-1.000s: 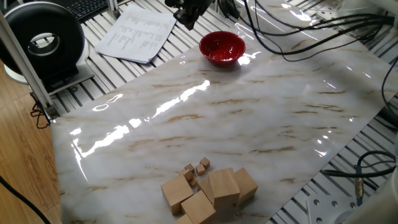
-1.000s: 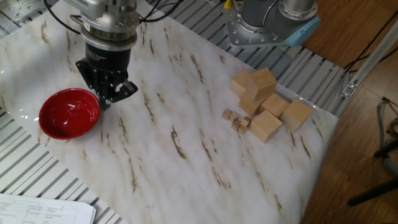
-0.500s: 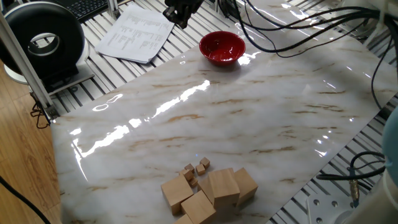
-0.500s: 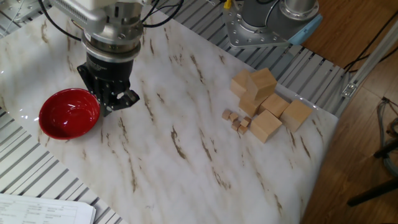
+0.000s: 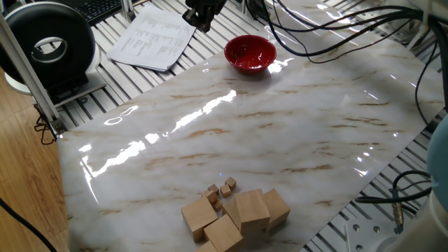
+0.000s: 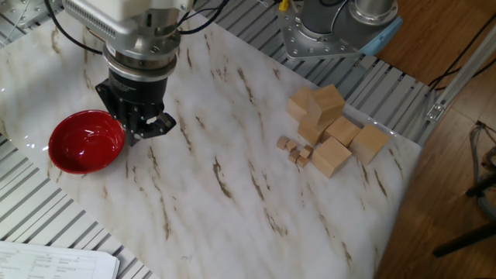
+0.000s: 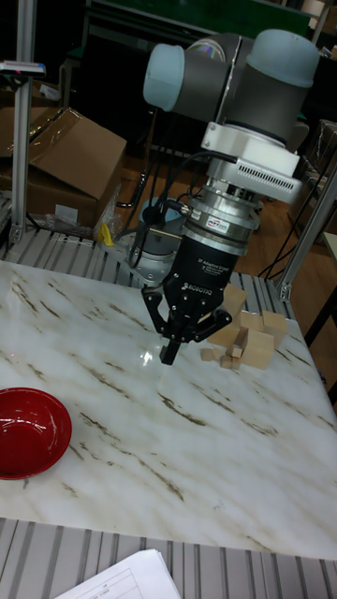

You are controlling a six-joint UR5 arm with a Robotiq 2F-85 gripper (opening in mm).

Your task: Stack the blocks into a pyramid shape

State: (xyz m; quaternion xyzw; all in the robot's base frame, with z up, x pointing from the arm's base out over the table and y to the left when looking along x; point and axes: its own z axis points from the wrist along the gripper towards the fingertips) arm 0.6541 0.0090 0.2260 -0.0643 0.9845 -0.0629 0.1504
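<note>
In one fixed view the blocks (image 5: 234, 213) huddle at the table's (image 5: 280, 133) near edge, one cube on top of the others, tiny cubes (image 5: 220, 190) beside them; the wide marble middle lies bare up to the red bowl (image 5: 250, 53). The gripper (image 5: 199, 15) sits slightly left of its place a second ago.

In the other fixed view it hovers just beside the bowl (image 6: 85, 142), well apart from the plain tan blocks (image 6: 332, 128).

The tall fixed view shows the gripper (image 7: 192, 339) closed, holding nothing.
</note>
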